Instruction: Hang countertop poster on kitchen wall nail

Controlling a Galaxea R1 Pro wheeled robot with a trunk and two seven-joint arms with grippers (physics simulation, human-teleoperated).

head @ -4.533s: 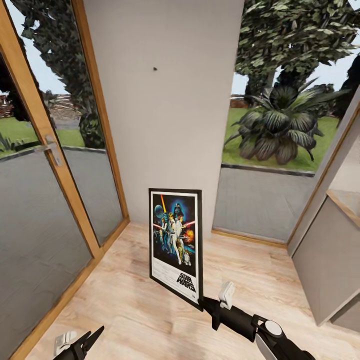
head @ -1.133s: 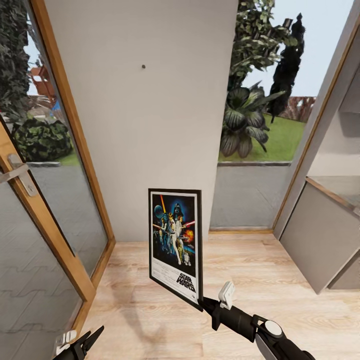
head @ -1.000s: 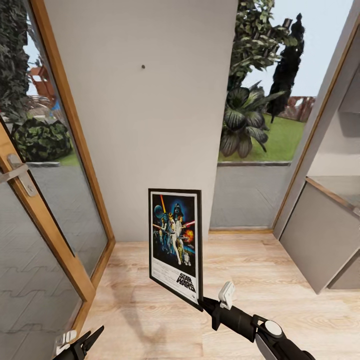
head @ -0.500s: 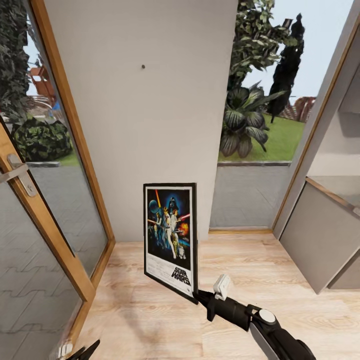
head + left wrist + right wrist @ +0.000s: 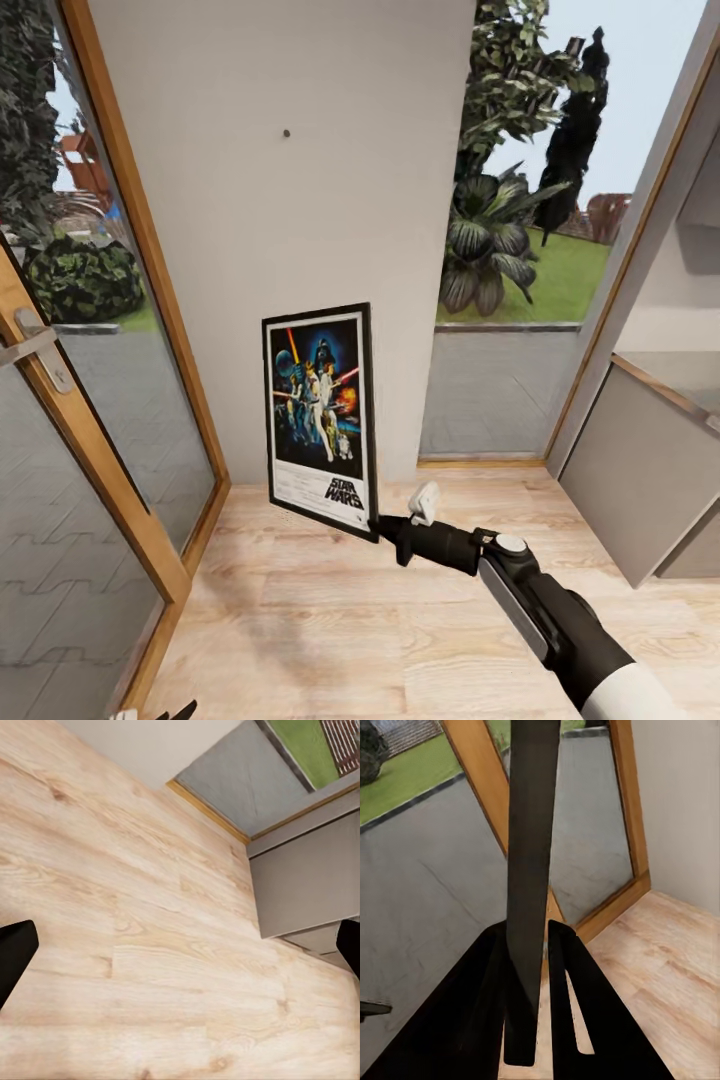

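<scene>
The black-framed Star Wars poster (image 5: pixel 318 418) stands upright in front of the white wall panel, held by its lower right corner in my right gripper (image 5: pixel 385 526), which is shut on it. The wrist view looks along the poster's dark frame edge (image 5: pixel 529 870), clamped between the two black fingers (image 5: pixel 480 1005). A small dark wall nail (image 5: pixel 286 132) sits high on the panel, well above the poster's top edge. My left gripper (image 5: pixel 180 952) is low over the wooden floor, its fingertips (image 5: pixel 15 952) spread wide apart with nothing between them. The kitchen countertop is partly in view at the far right.
Wood-framed glass doors (image 5: pixel 90 400) stand on the left, with a handle (image 5: pixel 35 345). A window with garden plants (image 5: pixel 500 240) is to the right of the panel. Grey cabinet sides (image 5: pixel 640 470) stand at the right. Light wooden floor (image 5: pixel 350 630) lies below.
My right arm has lifted the poster up and to the left, closer to the wall panel. The left gripper has dropped almost out of the head view.
</scene>
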